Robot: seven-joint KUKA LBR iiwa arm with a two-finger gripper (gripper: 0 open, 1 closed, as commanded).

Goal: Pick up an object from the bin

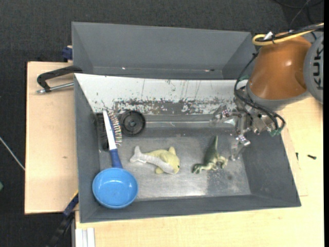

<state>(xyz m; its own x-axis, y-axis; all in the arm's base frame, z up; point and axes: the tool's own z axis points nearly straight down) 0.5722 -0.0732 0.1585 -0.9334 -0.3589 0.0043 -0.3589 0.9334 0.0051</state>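
My gripper point(239, 142) hangs at the bin's right side, its metal fingers pointing down just right of a small green toy dinosaur point(211, 161) that lies on the bin floor. Nothing shows between the fingers, which stand a little apart. A yellow and white plush fish point(157, 159) lies further left in the middle of the floor.
A blue round scoop point(114, 187) sits in the front left corner. A brush with a blue handle point(110, 136) lies along the left wall, and a black round disc point(132, 122) rests by the back wall. The arm's orange cover hangs over the right rim.
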